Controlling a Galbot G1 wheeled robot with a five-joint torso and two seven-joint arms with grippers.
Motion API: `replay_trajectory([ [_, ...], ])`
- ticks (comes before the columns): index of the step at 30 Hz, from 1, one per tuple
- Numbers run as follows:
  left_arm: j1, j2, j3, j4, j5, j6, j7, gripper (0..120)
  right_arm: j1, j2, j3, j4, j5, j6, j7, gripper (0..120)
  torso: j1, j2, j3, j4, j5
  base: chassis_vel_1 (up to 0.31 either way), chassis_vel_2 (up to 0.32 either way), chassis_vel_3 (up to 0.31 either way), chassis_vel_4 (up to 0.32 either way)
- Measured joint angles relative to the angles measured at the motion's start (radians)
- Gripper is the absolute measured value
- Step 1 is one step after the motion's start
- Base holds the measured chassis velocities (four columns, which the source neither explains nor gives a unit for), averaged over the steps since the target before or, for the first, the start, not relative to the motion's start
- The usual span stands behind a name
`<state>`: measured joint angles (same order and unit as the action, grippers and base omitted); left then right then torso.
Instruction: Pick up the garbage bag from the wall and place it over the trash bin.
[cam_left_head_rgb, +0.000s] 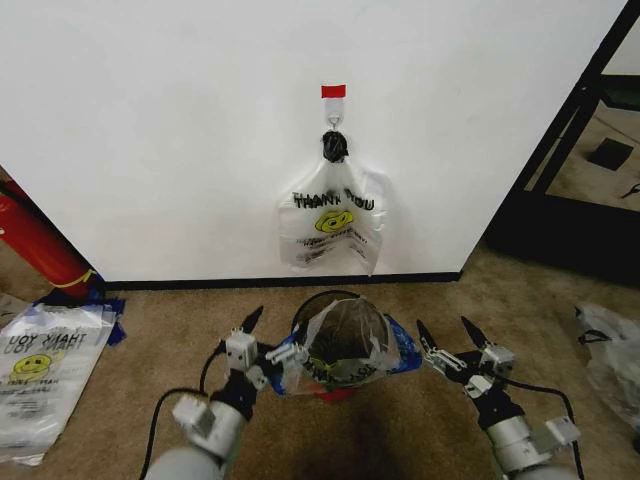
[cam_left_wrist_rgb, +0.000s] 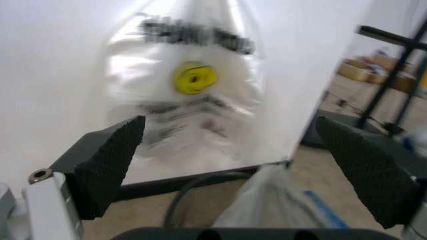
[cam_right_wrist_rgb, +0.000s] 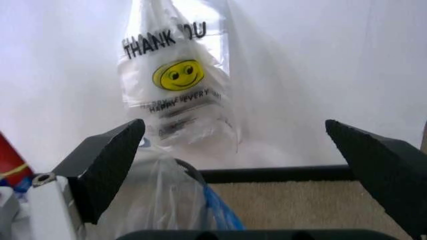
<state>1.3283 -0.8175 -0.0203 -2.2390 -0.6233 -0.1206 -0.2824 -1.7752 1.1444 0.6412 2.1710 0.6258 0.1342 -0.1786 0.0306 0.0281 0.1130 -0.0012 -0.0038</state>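
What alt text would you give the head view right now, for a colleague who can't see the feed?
A clear garbage bag with blue patches is draped over the trash bin on the carpet, flanked by the open left gripper and right gripper. Behind it, a whitish THANK YOU bag hangs from a hook on the wall.

Carpet (cam_left_head_rgb: 150, 310) free btwn wall (cam_left_head_rgb: 150, 130) & trash bin (cam_left_head_rgb: 340, 385).

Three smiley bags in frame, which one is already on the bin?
The clear blue-patched garbage bag draped over the trash bin between both grippers. One whitish bag hangs on the wall; another lies on the carpet.
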Motion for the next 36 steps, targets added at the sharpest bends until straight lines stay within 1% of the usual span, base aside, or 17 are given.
replay_trajectory([
  [5, -0.056, 0.03, 0.049, -0.006, -0.013, 0.05, 0.044, 100, -0.071, -0.048, 0.13, 0.022, 0.103, -0.041, -0.132, 100, 0.0, 0.0, 0.0, 0.0001, -0.0001, 0.0, 0.0, 0.0, 0.0],
  [8, -0.097, 0.04, 0.083, 0.04, -0.031, 0.055, 0.057, 100, -0.09, -0.071, 0.181, 0.007, 0.14, -0.047, -0.167, 100, 0.0, 0.0, 0.0, 0.0008, -0.0002, 0.0, 0.0, 0.0, 0.0],
  [11, -0.165, 0.045, 0.1, 0.092, -0.072, 0.072, 0.064, 100, -0.075, -0.07, 0.174, -0.021, 0.143, -0.033, -0.176, 100, 0.0, 0.0, 0.0, 0.0009, 0.0, 0.0, 0.0, 0.0, 0.0],
  [13, -0.242, 0.037, 0.103, 0.145, -0.111, 0.119, 0.07, 100, -0.058, -0.065, 0.155, -0.048, 0.152, -0.008, -0.194, 100, 0.0, 0.0, 0.0, -0.0006, -0.0001, 0.0, 0.0, 0.0, 0.0],
  [14, -0.274, 0.029, 0.09, 0.166, -0.152, 0.178, 0.068, 100, -0.037, -0.075, 0.126, -0.069, 0.177, 0.007, -0.218, 100, 0.0, 0.0, 0.0, -0.0013, 0.0, 0.0, 0.0, 0.0, 0.0],
  [15, -0.28, 0.028, 0.08, 0.172, -0.175, 0.21, 0.068, 100, -0.019, -0.092, 0.106, -0.079, 0.195, 0.01, -0.233, 100, 0.0, 0.0, 0.0, -0.001, 0.0002, 0.0, 0.0, 0.0, 0.0],
  [16, -0.29, 0.029, 0.069, 0.183, -0.199, 0.245, 0.072, 100, 0.003, -0.113, 0.088, -0.092, 0.22, 0.012, -0.262, 100, 0.0, 0.0, 0.0, 0.0014, 0.0001, 0.0, 0.0, 0.0, 0.0],
  [18, -0.301, 0.03, 0.067, 0.192, -0.209, 0.261, 0.078, 100, 0.009, -0.121, 0.083, -0.098, 0.231, 0.013, -0.278, 100, 0.0, 0.0, 0.0, 0.0022, 0.0001, 0.0, 0.0, 0.0, 0.0],
  [20, -0.364, 0.045, 0.079, 0.247, -0.24, 0.302, 0.122, 100, 0.012, -0.134, 0.08, -0.111, 0.262, 0.02, -0.327, 100, 0.0, 0.0, 0.0, 0.0017, -0.0001, 0.0, 0.0, 0.0, 0.0],
  [23, -0.457, 0.067, 0.124, 0.34, -0.262, 0.33, 0.191, 100, 0.004, -0.122, 0.082, -0.107, 0.271, 0.028, -0.352, 100, 0.0, 0.0, 0.0, -0.0005, 0.0, 0.0, 0.0, 0.0, 0.0],
  [24, -0.499, 0.069, 0.147, 0.387, -0.278, 0.342, 0.21, 100, -0.004, -0.108, 0.083, -0.097, 0.27, 0.03, -0.357, 100, 0.0, 0.0, 0.0, -0.0006, -0.0001, 0.0, 0.0, 0.0, 0.0],
  [26, -0.517, 0.066, 0.157, 0.402, -0.291, 0.351, 0.215, 100, -0.007, -0.102, 0.084, -0.093, 0.267, 0.031, -0.358, 100, 0.0, 0.0, 0.0, -0.0001, -0.0002, 0.0, 0.0, 0.0, 0.0],
  [27, -0.555, 0.06, 0.175, 0.427, -0.32, 0.391, 0.223, 100, -0.017, -0.087, 0.083, -0.081, 0.256, 0.033, -0.363, 100, 0.0, 0.0, 0.0, 0.0011, -0.0002, 0.0, 0.0, 0.0, 0.0],
  [30, -0.644, 0.045, 0.231, 0.479, -0.358, 0.491, 0.256, 95, -0.043, -0.062, 0.083, -0.062, 0.234, 0.037, -0.383, 100, 0.0, 0.0, 0.0, 0.0002, -0.0002, 0.0, 0.0, 0.0, 0.0],
  [32, -0.664, 0.041, 0.244, 0.488, -0.372, 0.514, 0.263, 94, -0.048, -0.057, 0.083, -0.058, 0.23, 0.038, -0.385, 100, 0.0, 0.0, 0.0, -0.0001, -0.0003, 0.0, 0.0, 0.0, 0.0],
  [33, -0.716, 0.029, 0.278, 0.504, -0.411, 0.568, 0.278, 89, -0.057, -0.051, 0.084, -0.052, 0.225, 0.04, -0.387, 100, 0.0, 0.0, 0.0, 0.0, -0.0001, 0.0, 0.0, 0.0, 0.0],
  [36, -0.775, 0.011, 0.337, 0.533, -0.43, 0.61, 0.294, 85, -0.063, -0.044, 0.087, -0.049, 0.221, 0.041, -0.387, 100, 0.0, 0.0, 0.0, 0.0004, -0.0002, 0.0, 0.0, 0.0, 0.0],
])
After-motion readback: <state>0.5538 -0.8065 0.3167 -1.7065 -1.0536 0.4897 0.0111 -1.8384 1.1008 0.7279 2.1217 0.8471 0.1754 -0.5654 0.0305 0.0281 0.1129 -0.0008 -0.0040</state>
